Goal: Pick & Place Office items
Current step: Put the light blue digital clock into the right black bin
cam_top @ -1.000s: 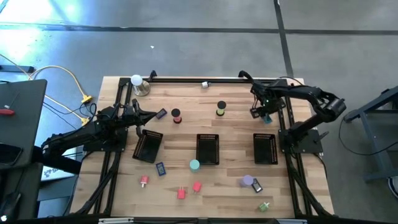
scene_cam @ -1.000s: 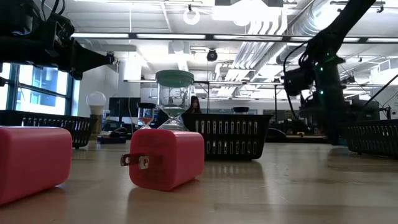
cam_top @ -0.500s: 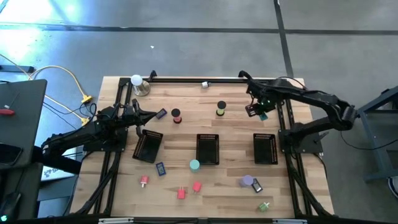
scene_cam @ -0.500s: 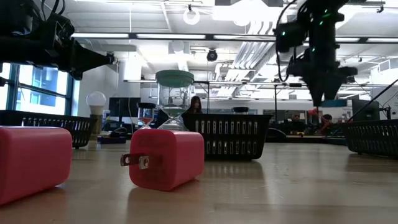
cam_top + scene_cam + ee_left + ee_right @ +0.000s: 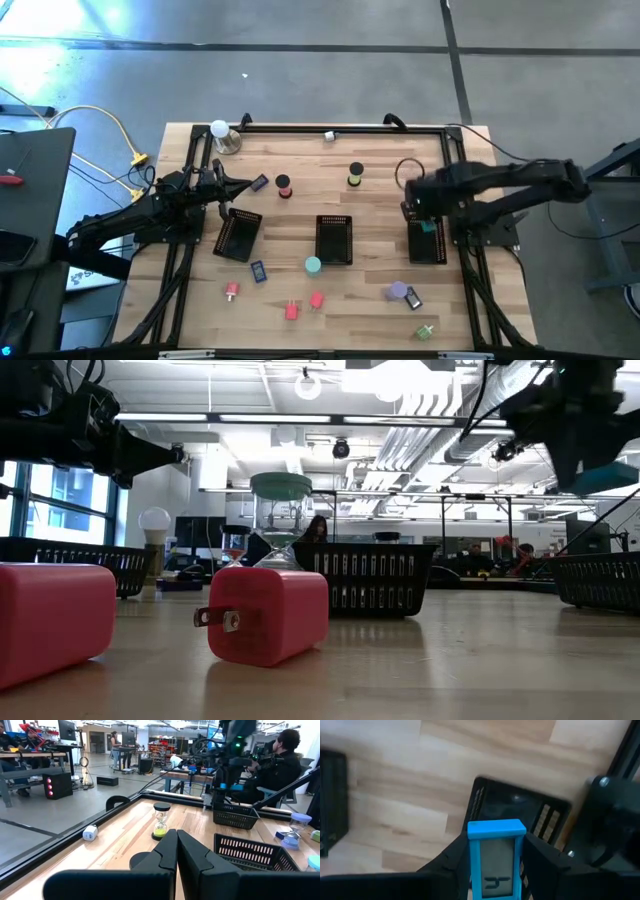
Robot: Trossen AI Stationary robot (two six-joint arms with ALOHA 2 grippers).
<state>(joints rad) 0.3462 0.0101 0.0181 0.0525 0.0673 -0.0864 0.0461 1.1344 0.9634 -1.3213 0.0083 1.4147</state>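
Note:
My right gripper (image 5: 424, 214) hangs over the right black mesh tray (image 5: 428, 248), shut on a small blue item with a grey window (image 5: 495, 860). The low view shows that item (image 5: 606, 478) high above the table under the gripper (image 5: 585, 445). My left gripper (image 5: 244, 186) waits shut at the table's left, pointing level (image 5: 177, 851). Other office items lie on the table: a teal-topped hourglass (image 5: 313, 265), red and pink blocks (image 5: 291, 311), a purple-capped hourglass (image 5: 398, 291), a dark blue rectangle (image 5: 258, 270). My right gripper pinches the blue item by its two long sides (image 5: 473, 865) between its two fingers (image 5: 454, 857). The fingers come from above, pointing down. The item's blue end (image 5: 496, 827) sticks out below the fingertips. It is lifted clear, above the right tray.
Two more black mesh trays stand at the middle (image 5: 333, 240) and left (image 5: 238, 236). Two hourglasses (image 5: 284, 186) (image 5: 355, 177) stand at the far side, a white ball on a metal base (image 5: 220, 131) at the far left corner. A green bit (image 5: 424, 332) lies near the front edge.
My right gripper has carried the blue item from the table's far right corner toward the near edge and upward, rolling its wrist, and now hangs over the right tray. The item has stayed between the fingers, clear of the table.

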